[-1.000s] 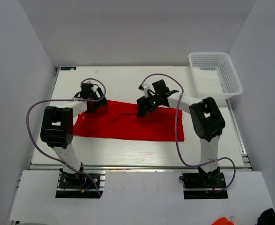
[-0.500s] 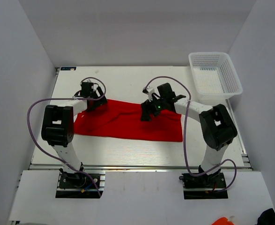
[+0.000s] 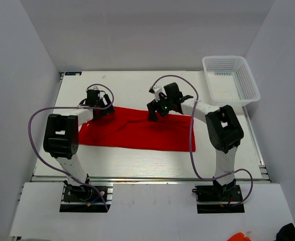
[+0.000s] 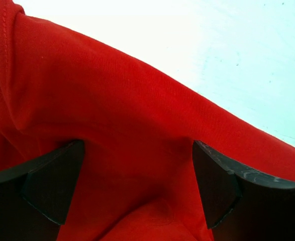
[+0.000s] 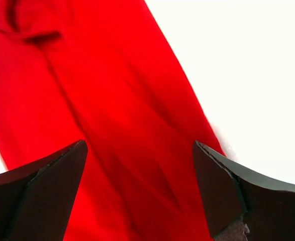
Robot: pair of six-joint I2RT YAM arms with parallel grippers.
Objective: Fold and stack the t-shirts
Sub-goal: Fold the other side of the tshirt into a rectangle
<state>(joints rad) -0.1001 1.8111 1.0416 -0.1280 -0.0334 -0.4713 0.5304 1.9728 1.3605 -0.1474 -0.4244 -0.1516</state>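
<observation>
The red t-shirt (image 3: 137,133) lies as a long, partly folded band across the middle of the table. My left gripper (image 3: 102,110) is open at the shirt's far left corner. In the left wrist view its jaws (image 4: 137,150) stand wide apart with red cloth (image 4: 112,100) between and under them, and the shirt's edge runs just beyond the tips. My right gripper (image 3: 153,115) is open over the shirt's far edge near the middle. In the right wrist view (image 5: 137,148) it holds nothing, with red cloth (image 5: 97,100) below it.
A white mesh basket (image 3: 251,83) stands at the far right corner of the white table (image 3: 132,90). Purple cables loop from both arms. Grey walls close in the left, back and right sides.
My right gripper shifted toward the near right half a second ago, then came back to the shirt's far edge. The left gripper has stayed put.
</observation>
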